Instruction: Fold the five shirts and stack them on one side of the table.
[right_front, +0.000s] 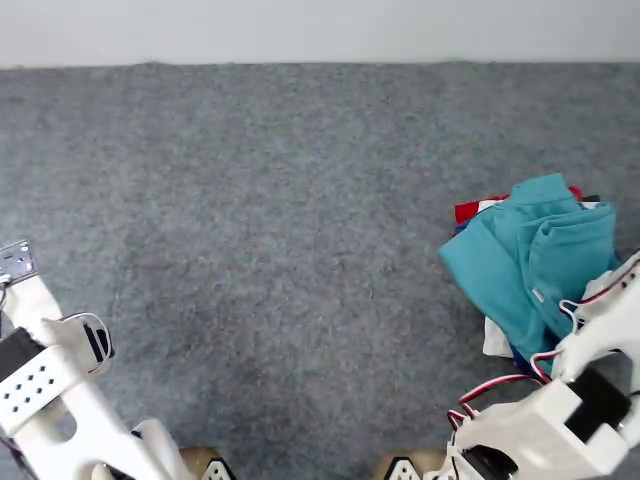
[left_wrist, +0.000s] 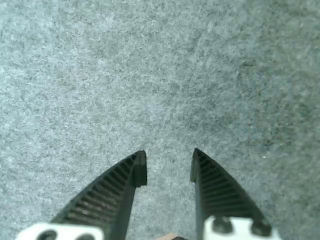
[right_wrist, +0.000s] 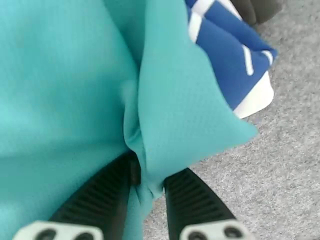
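Right wrist view: right gripper (right_wrist: 151, 176) clamped on a fold of the teal shirt (right_wrist: 65, 90), topping the shirt pile (right_front: 497, 340) at the table's (left_wrist: 150, 75) right side. Left gripper (left_wrist: 168, 167) agape above grey felt.

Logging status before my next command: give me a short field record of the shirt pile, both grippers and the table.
pile: shirts heaped on the table, on the right arm's side
top item: teal shirt
beneath: blue shirt, red shirt, white shirt, plus a dark item
right gripper: shut on a fold of the teal shirt
left gripper: open, holding nothing, over bare table
progress: cannot tell how many shirts are folded
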